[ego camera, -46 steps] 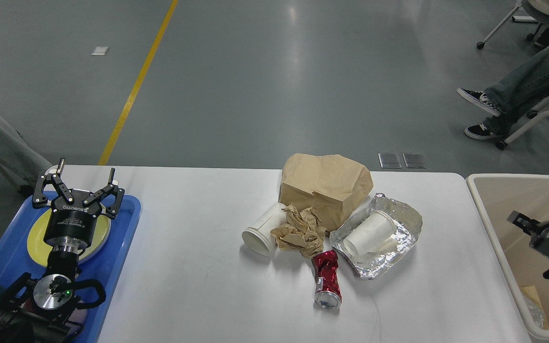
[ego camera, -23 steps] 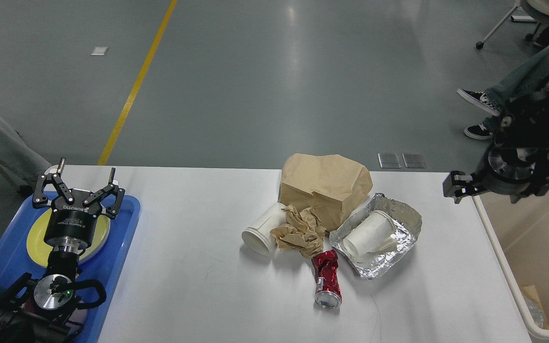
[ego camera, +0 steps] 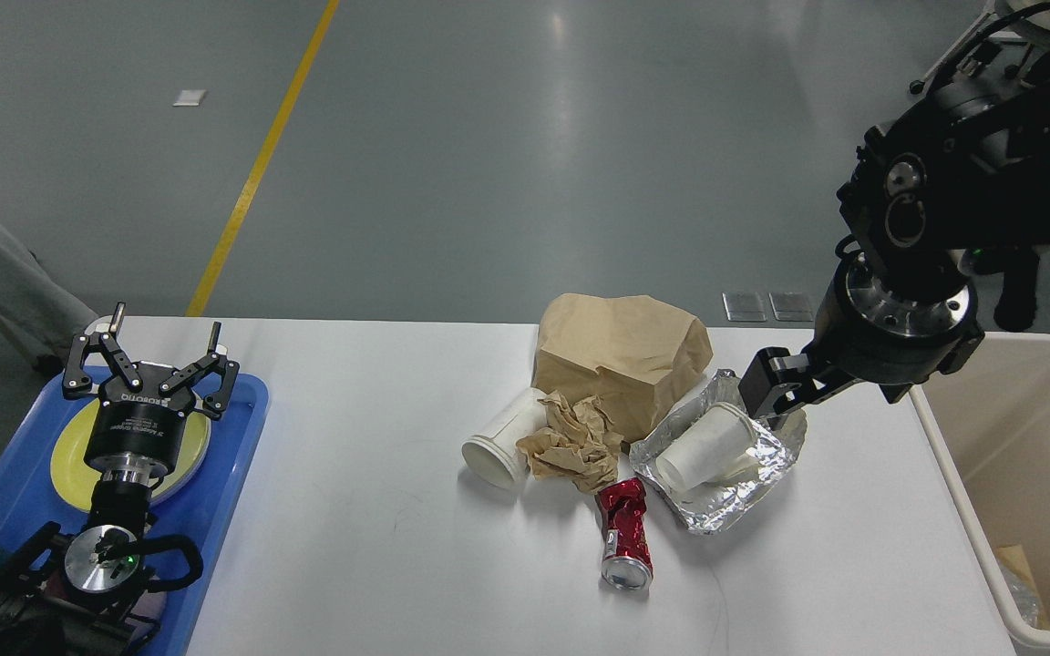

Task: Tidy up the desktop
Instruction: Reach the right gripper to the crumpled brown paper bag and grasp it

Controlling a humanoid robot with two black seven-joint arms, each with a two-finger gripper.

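Note:
The white desktop (ego camera: pixel 379 547) carries a heap of litter at its middle: a brown paper bag (ego camera: pixel 621 355), crumpled brown paper (ego camera: pixel 572 442), a white paper cup (ego camera: pixel 502 439) on its side, a crushed red can (ego camera: pixel 625 533) and a foil tray (ego camera: pixel 744 487) with a second white cup (ego camera: pixel 705 446) lying in it. My right gripper (ego camera: pixel 773 392) hangs over the foil tray's far right corner, high above the table; its fingers cannot be told apart. My left gripper (ego camera: pixel 153 360) stands open over the yellow plate (ego camera: pixel 69 456), holding nothing.
A blue tray (ego camera: pixel 233 437) holds the yellow plate at the desk's left end. A beige bin (ego camera: pixel 1026 437) with some scraps inside stands at the right edge. A seated person's legs and chair wheels are on the floor at the far right.
My right arm has swung up out of the beige bin and leftward, from the bin to above the foil tray. The left arm has not moved.

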